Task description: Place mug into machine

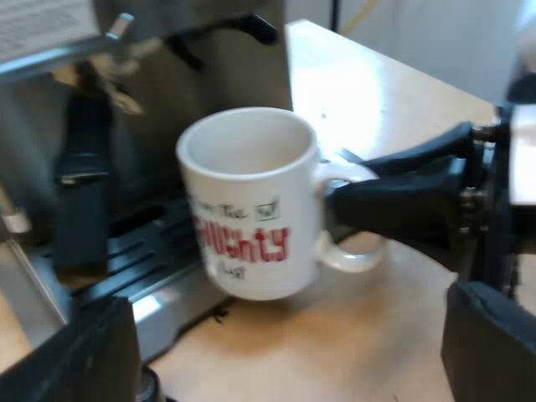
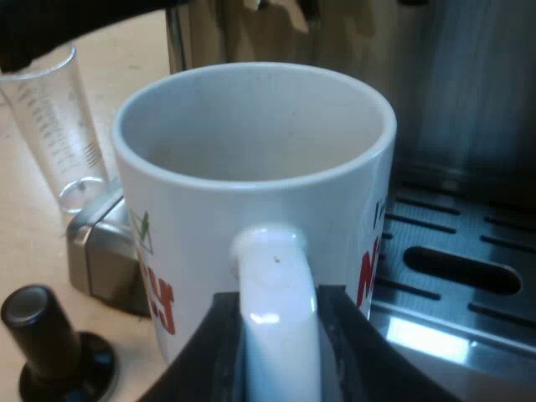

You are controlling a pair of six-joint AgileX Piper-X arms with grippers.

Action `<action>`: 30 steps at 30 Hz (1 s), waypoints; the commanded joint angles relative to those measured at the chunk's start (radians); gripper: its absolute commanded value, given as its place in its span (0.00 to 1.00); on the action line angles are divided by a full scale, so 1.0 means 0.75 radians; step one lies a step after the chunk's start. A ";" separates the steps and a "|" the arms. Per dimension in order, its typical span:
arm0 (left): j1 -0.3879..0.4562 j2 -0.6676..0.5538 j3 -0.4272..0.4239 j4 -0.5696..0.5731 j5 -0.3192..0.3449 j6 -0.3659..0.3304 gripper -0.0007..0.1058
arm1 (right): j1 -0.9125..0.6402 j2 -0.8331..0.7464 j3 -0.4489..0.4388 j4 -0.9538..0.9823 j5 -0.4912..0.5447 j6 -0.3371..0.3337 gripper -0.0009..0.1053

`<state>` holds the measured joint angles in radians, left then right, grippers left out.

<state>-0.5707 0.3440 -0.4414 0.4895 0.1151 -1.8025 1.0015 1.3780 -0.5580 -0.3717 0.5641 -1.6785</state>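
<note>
While my right claw (image 2: 276, 356) pinches the white mug (image 2: 251, 167) by its handle (image 2: 272, 285), one black finger pressed on each side of the loop, the cup hangs at the front of the coffee machine (image 1: 209, 75). From my left wrist I see the same grip from the side. The mug's base sits over the outer edge of the slotted drip tray (image 1: 142, 260), part of it above the tray's metal lip and part above the wooden table (image 1: 360, 335). I cannot tell whether the base touches the tray or floats just over it. The cup leans a little and shows red lettering on its wall, and its inside looks bare and dry.

My left claw (image 1: 289, 335) is spread wide. Its two dark fingers stand well apart on either side of the mug and grip nothing.

Past the mug, away from the tray, a measuring glass (image 2: 59, 126) stands upright on the table. Near it a tamper (image 2: 50, 343) with a black knob also stands upright. A dark handle (image 1: 84, 193) hangs at the machine's front above the tray, and I cannot make out its end.
</note>
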 commanded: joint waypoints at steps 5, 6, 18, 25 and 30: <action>0.193 0.049 -0.004 -0.039 0.302 0.058 0.80 | -0.075 -0.012 -0.033 -0.070 -0.048 -0.072 0.01; 0.229 0.066 -0.004 -0.046 0.335 0.068 0.80 | -0.086 -0.012 -0.033 -0.070 -0.067 -0.071 0.01; 0.331 0.134 -0.004 -0.121 0.441 0.077 0.80 | -0.152 0.020 -0.037 -0.079 -0.176 -0.133 0.01; 0.331 0.134 -0.004 -0.125 0.441 0.077 0.80 | -0.152 0.109 -0.069 -0.186 -0.154 -0.131 0.01; 0.331 0.134 -0.004 -0.125 0.441 0.077 0.80 | -0.152 0.175 -0.079 -0.210 -0.150 -0.131 0.01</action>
<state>-0.3242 0.4460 -0.4414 0.4135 0.4381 -1.7430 0.8898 1.5108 -0.6007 -0.4824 0.4458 -1.7630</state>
